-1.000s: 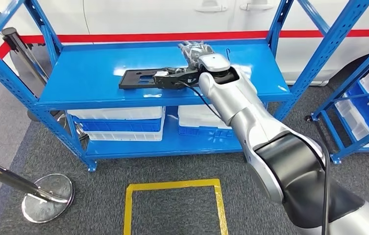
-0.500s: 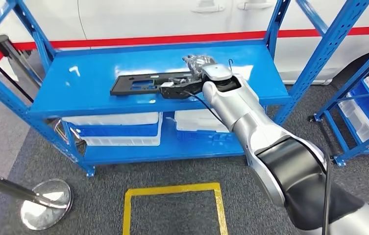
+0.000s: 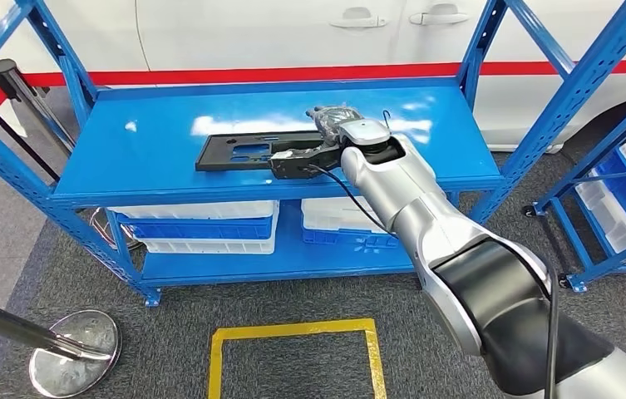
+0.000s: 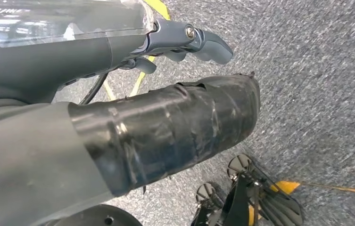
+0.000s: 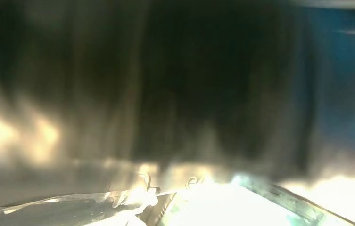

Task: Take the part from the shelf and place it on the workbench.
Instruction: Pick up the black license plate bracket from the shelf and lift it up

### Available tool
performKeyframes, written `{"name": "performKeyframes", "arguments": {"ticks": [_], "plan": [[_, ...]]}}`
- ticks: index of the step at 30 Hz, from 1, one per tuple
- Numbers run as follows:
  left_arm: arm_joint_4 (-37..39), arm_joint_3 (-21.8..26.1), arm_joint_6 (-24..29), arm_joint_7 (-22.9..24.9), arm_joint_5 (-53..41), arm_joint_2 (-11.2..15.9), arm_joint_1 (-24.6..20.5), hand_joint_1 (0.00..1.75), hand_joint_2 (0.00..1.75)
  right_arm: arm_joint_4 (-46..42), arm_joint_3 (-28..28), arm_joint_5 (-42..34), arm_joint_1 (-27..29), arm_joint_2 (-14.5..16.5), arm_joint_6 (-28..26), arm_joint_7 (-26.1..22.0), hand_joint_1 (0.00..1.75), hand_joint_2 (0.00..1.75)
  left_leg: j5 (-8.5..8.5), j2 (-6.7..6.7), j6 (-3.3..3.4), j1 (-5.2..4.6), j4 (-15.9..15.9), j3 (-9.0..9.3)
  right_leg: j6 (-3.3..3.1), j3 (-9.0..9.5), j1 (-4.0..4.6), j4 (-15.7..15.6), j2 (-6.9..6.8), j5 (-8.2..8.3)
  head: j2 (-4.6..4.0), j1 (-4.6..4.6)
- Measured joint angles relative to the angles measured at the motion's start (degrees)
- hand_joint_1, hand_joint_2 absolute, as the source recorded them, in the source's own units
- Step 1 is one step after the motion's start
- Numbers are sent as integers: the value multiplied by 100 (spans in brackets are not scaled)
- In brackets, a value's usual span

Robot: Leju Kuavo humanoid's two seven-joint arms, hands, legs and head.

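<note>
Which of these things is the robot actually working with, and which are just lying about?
Working with:
part
shelf
right hand

Lying about:
white bins
stanchion base
yellow floor marking
car

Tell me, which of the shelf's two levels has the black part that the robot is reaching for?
The upper level. The flat black part lies there with the right hand at its end; the lower level carries white and blue bins instead.

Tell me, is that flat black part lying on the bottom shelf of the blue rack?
No, the flat black part lies on the upper blue shelf, while the bottom shelf holds white and blue bins.
</note>
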Motion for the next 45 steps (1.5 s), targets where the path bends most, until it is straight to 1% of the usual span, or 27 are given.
{"name": "performKeyframes", "arguments": {"ticks": [2, 3, 4, 5, 7, 8, 9, 11, 14, 16, 18, 19, 20, 21, 23, 24, 27, 30, 31, 33, 34, 35, 36, 38, 39, 41, 45], "plan": [[0, 1, -7, -9, -1, -1, -2, 0, 0, 27, 32, -12, 27, -27, 15, -27, 0, 0, -34, 4, 47, 3, -9, 42, 28, -397, -18, 710, -3, -267, 0, 0], [0, 3, -8, -14, -3, -1, -7, 0, 0, 45, 42, -27, 55, -38, 17, -31, 0, 0, -57, 1, 58, 3, 0, 53, 41, -612, -26, 1038, -3, -345, 0, -1], [0, 5, -9, -21, -5, 0, -10, 0, 0, 64, 48, -46, 88, -42, 19, -33, 0, 44, -85, -4, 58, 5, 14, 68, 53, -767, -37, 1227, -5, -335, 0, -1], [0, 8, -9, -28, -7, 1, -10, 0, 0, 84, 50, -67, 112, -44, 19, -33, 0, 87, -120, -11, 49, 7, 36, 88, 62, -802, -49, 1171, -8, -197, 0, 0], [0, 15, -9, -35, -10, -1, -5, 0, 0, 114, 52, -96, 131, -45, 20, -34, 0, 175, -215, -23, 12, 13, 109, 136, 61, -598, -71, 550, -20, 257, 0, 0], [0, 21, -9, -37, -10, -1, -6, 0, 0, 125, 55, -101, 131, -48, 20, -31, 0, 175, -267, -26, -16, 6, 155, 147, 52, -451, -65, 217, -25, 418, 0, 1], [0, 28, -9, -37, -10, -2, -6, 0, 0, 132, 62, -103, 132, -50, 22, -27, 0, 175, -305, -28, -47, -2, 188, 145, 31, -346, -56, -9, -27, 483, 0, -2], [0, 40, -9, -38, -9, -2, -15, 0, 0, 148, 82, -110, 144, -53, 33, -21, 0, 175, -336, -30, -113, -8, 209, 132, -15, -277, -20, -139, -18, 442, 0, -3], [0, 46, -5, -34, -9, -7, -21, 0, 0, 171, 97, -114, 148, -58, 53, -27, 0, 175, -413, -20, -206, 11, 273, 142, -115, -199, -41, -221, -4, 421, 0, -3], [0, 48, -1, -32, -9, -9, -16, 0, 0, 174, 110, -118, 148, -57, 58, -34, 0, 175, -633, -11, -256, 18, 743, -78, -171, -111, -58, -269, -2, 402, 0, -6], [0, 51, 3, -32, -9, -4, -21, 0, 0, 179, 141, -120, 166, -54, 64, -36, 0, 175, -871, -10, -284, 20, 1474, -512, -200, -63, -46, -276, -2, 365, 0, -8], [0, 55, 4, -32, -9, -2, -21, 0, 0, 181, 155, -121, 180, -54, 67, -36, 0, 175, -888, -10, -283, 19, 1705, -685, -206, -41, -37, -274, -1, 343, 0, -8], [0, 60, 4, -31, -9, -2, -18, 0, 0, 184, 165, -122, 192, -53, 69, -36, 0, 175, -784, -10, -271, 18, 1725, -758, -209, -15, -28, -272, 3, 319, 0, -7], [0, 66, 4, -30, -9, -3, -12, 0, 0, 185, 169, -124, 199, -51, 69, -37, 0, 175, -574, -10, -247, 15, 1518, -716, -209, 21, -19, -269, 8, 292, 0, -8], [0, 79, 4, -27, -9, 3, 2, 0, 0, 185, 172, -125, 196, -47, 69, -36, 0, 175, -98, -11, -168, -8, 755, -421, -199, 98, -3, -272, 15, 232, 0, -6], [0, 85, 5, -27, -9, 9, 2, 0, 0, 185, 174, -126, 190, -45, 69, -35, 0, 175, 31, -13, -127, -30, 438, -282, -187, 119, 4, -274, 16, 211, 0, -7], [-1, 94, 7, -28, -9, 23, -20, 0, 0, 189, 181, -137, 190, -41, 75, -38, 0, 175, 21, -18, -57, -78, 150, -153, -121, 120, 5, -304, 10, 191, 0, -8], [0, 109, 8, -28, -8, 16, -11, 0, 0, 193, 182, -178, 177, -36, 80, -41, 0, 175, 24, -6, 9, -23, 5, -28, -36, 72, 12, -138, 0, 51, 0, -5], [0, 119, 8, -28, -7, 14, -7, 0, 0, 194, 183, -191, 167, -36, 85, -42, 0, 175, 24, -1, 32, -5, -33, 15, -19, -50, 14, 118, -2, -72, 0, -3], [0, 136, 7, -31, -5, 14, -14, 0, 0, 203, 189, -209, 176, -37, 95, -43, 0, 175, -4, -1, 65, -9, -36, 44, 4, -467, 8, 863, -2, -341, 0, -2], [0, 142, 6, -33, -4, 14, -18, 0, 0, 210, 192, -217, 198, -37, 98, -43, 0, 175, -26, -5, 72, -9, -24, 52, 14, -663, -1, 1151, -3, -391, 0, -2], [0, 145, 6, -35, -3, 14, -20, 0, 0, 219, 196, -227, 221, -37, 99, -43, 0, 175, -52, -10, 72, -9, -8, 63, 22, -785, -12, 1275, -5, -346, 0, -2], [0, 151, 5, -36, -2, 14, -20, 0, 0, 225, 202, -244, 235, -37, 101, -45, 0, 175, -86, -17, 64, -7, 17, 78, 26, -789, -23, 1158, -9, -176, 0, -2], [0, 170, 3, -38, -1, 14, -16, 0, 0, 229, 219, -287, 230, -37, 122, -52, 0, 175, -174, -25, 28, -4, 92, 108, 18, -559, -37, 485, -21, 291, 0, -2], [0, 180, 1, -38, -1, 14, -19, 0, 0, 230, 230, -305, 216, -37, 148, -65, 0, 175, -221, -28, -2, -15, 146, 104, 5, -417, -30, 149, -26, 443, 0, -1], [0, 192, -6, -42, 1, 14, -24, 0, 0, 232, 252, -338, 206, -32, 204, -104, 0, 175, -269, -29, -66, -30, 200, 74, -37, -293, -7, -132, -23, 471, 0, -3], [0, 228, -118, -59, 59, 10, -29, 0, 0, 239, 284, -433, 221, -18, 284, -144, 0, 175, -377, -18, -182, -10, 327, 30, -143, -213, -19, -236, -7, 442, 0, -5]]}}
